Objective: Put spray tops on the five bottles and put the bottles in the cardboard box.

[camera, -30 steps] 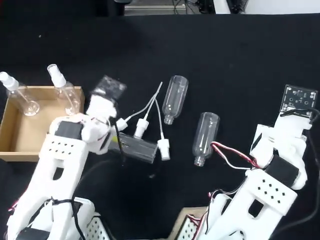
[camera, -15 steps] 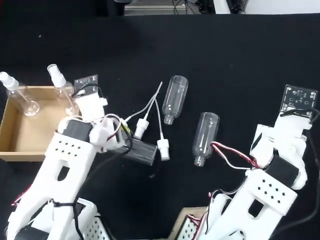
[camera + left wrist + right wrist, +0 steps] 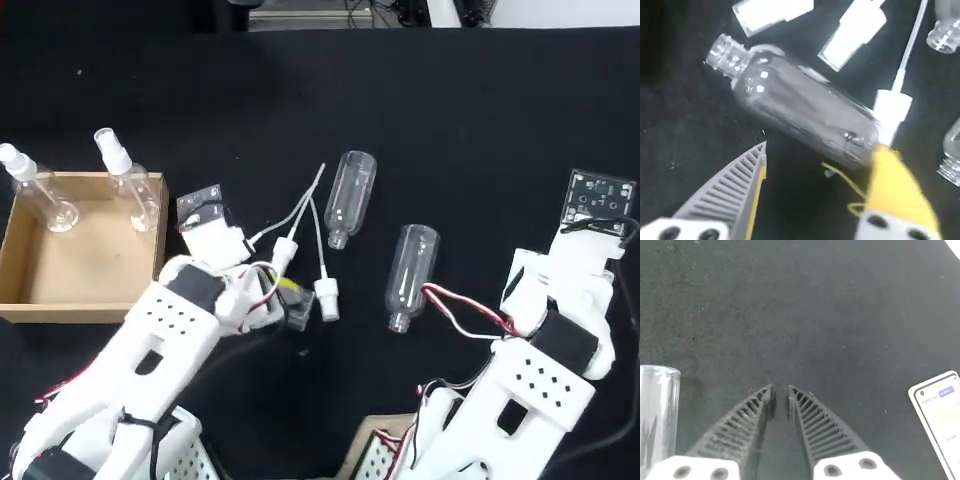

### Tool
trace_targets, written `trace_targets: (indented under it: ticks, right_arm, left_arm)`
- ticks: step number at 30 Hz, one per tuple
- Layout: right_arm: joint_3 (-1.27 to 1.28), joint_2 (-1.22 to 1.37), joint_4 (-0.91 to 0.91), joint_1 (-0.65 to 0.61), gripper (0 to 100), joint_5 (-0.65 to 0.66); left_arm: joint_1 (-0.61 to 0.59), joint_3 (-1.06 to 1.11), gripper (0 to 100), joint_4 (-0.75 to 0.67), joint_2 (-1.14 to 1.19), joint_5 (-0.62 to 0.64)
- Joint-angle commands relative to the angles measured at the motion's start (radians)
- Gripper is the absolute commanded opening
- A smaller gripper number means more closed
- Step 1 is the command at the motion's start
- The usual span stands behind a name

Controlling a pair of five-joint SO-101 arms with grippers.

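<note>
A capless clear bottle (image 3: 800, 105) lies on the black table, and my left gripper (image 3: 821, 150) hangs open just over it, the grey finger (image 3: 735, 190) on one side and the yellow finger (image 3: 895, 185) on the other. In the high view this arm covers most of that bottle (image 3: 296, 310). Three loose spray tops (image 3: 772, 12) (image 3: 855, 30) (image 3: 892, 112) lie beside it. Two more open bottles (image 3: 350, 195) (image 3: 410, 265) lie mid-table. The cardboard box (image 3: 85, 310) at the left holds two capped bottles (image 3: 40, 195) (image 3: 130, 180). My right gripper (image 3: 780, 389) is shut above bare table, beside a bottle (image 3: 655, 410).
A phone (image 3: 940, 410) lies on the table near the right gripper. White spray tops with long tubes (image 3: 285, 250) (image 3: 327, 295) lie between the left arm and the open bottles. The right arm (image 3: 560, 300) stands at the right side of the table.
The left arm has swung away from the box edge, to the right and down over the lying bottle. The right arm and the other bottles have stayed put.
</note>
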Motion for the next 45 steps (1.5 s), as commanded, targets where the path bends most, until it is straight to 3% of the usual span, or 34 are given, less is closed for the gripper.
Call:
trace_targets:
  ticks: [1, 4, 10, 16, 22, 31, 45]
  right_arm:
    - [-0.021, 0.002, 0.002, -0.015, 1.5, 0.003]
    - [-0.021, 0.002, 0.0, -0.015, 1.5, 0.005]
    - [-0.021, 0.002, -0.002, -0.015, 1.5, 0.005]
    - [-0.021, 0.002, -0.002, -0.015, 1.5, 0.002]
    - [-0.021, 0.002, -0.002, -0.015, 1.5, -0.002]
    - [-0.021, 0.002, 0.005, -0.015, 1.5, -0.002]
    - [-0.021, 0.001, 0.006, -0.015, 1.5, -0.003]
  left_arm:
    - [0.025, 0.077, 46, -0.132, -0.015, 0.017]
    - [0.019, 0.128, 48, -0.201, -0.017, 0.018]
    - [0.012, 0.223, 43, -0.313, -0.015, 0.091]
    - [-0.093, 0.285, 41, -0.503, -0.015, 0.16]
    - [-0.099, 0.285, 42, -0.511, -0.015, 0.244]
    - [-0.116, 0.286, 41, -0.519, -0.014, 0.272]
    - [-0.157, 0.352, 41, -0.592, -0.014, 0.226]
